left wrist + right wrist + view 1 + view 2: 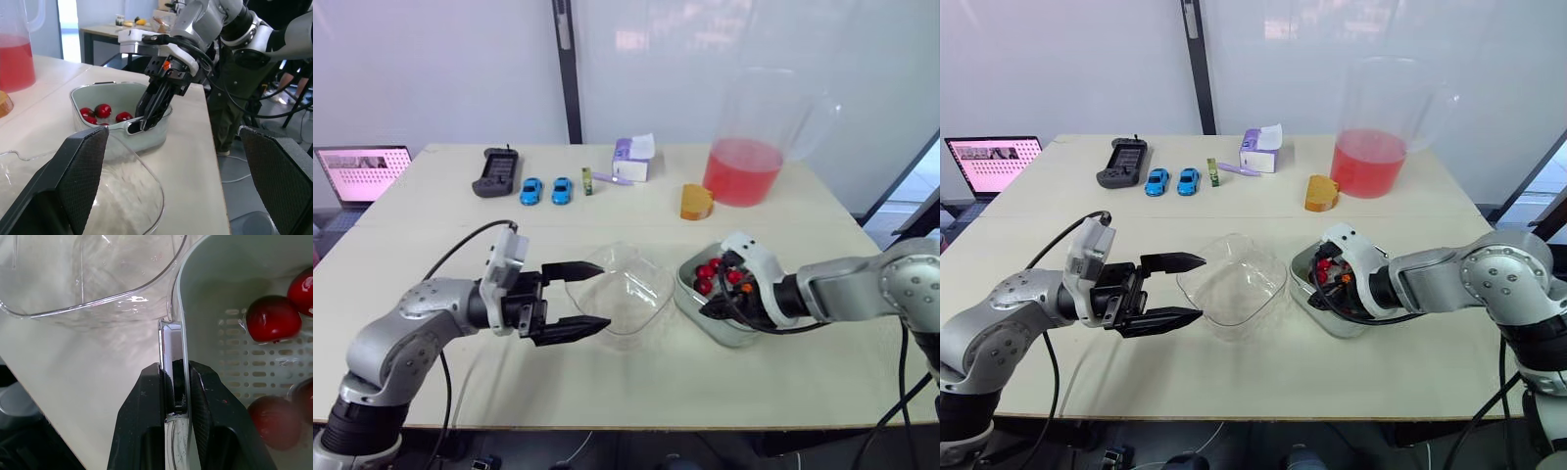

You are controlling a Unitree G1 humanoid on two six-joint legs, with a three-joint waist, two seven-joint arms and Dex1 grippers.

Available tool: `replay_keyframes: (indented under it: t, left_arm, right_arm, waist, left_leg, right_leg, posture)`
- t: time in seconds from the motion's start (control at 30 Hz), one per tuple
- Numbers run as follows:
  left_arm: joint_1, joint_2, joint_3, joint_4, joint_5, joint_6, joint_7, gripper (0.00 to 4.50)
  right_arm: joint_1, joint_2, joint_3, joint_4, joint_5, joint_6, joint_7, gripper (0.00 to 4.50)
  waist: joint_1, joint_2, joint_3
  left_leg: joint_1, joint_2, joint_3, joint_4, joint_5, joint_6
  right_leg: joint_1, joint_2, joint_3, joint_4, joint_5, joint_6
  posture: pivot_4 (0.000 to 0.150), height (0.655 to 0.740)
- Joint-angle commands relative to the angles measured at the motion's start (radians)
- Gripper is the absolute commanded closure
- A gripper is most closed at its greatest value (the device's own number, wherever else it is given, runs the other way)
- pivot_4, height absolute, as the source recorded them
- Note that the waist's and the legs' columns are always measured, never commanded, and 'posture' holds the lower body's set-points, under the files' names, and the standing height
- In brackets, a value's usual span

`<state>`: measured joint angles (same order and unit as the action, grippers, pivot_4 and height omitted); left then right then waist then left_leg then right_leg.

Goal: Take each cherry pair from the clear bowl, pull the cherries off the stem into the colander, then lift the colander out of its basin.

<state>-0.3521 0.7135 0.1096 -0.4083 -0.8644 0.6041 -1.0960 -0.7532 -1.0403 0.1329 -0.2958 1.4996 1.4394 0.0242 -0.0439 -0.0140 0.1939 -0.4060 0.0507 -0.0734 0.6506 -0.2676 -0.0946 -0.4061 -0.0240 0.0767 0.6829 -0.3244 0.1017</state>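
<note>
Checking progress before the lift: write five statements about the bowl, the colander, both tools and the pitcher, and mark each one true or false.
1. The clear bowl is empty. True.
2. The left tool grips a stem. False: its fingers are spread open and hold nothing.
3. The right tool is clamped on the rim of the colander. True.
4. The colander is empty. False: several red cherries lie in it.
5. The pitcher holds blue liquid. False: the liquid is red and fills only its lower part.
</note>
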Motion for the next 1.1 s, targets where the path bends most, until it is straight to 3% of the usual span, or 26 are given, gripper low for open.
replay_keyframes:
  t: [0.03, 0.43, 1.1]
  left_arm:
    - [-0.003, 0.009, 0.032, -0.025, -0.024, -0.003, 0.003, 0.00]
    - [0.003, 0.005, 0.030, -0.032, -0.022, -0.006, 0.017, 0.00]
    - [-0.022, 0.013, 0.021, -0.016, -0.027, 0.005, 0.007, 0.00]
  right_arm:
    - [-0.014, 0.009, -0.024, -0.050, -0.003, 0.024, 0.064, 4.28]
    - [0.007, 0.009, -0.048, -0.190, -0.133, 0.037, 0.145, 4.28]
    - [-0.014, 0.004, -0.155, -0.198, -0.126, 0.078, 0.175, 4.28]
  waist:
    - [0.000, 0.000, 0.000]
    - [0.000, 0.000, 0.000]
    - [0.002, 0.000, 0.000]
  left_leg:
    - [0.000, 0.000, 0.000, 0.000, 0.000, 0.000]
    - [0.000, 0.000, 0.000, 0.000, 0.000, 0.000]
    - [-0.001, 0.000, 0.000, 0.000, 0.000, 0.000]
  right_leg:
    - [0.000, 0.000, 0.000, 0.000, 0.000, 0.000]
    - [-0.001, 0.000, 0.000, 0.000, 0.000, 0.000]
    - [-0.001, 0.000, 0.000, 0.000, 0.000, 0.000]
  posture:
    - [0.150, 0.7400]
    - [0.150, 0.7400]
    - [0.150, 0.7400]
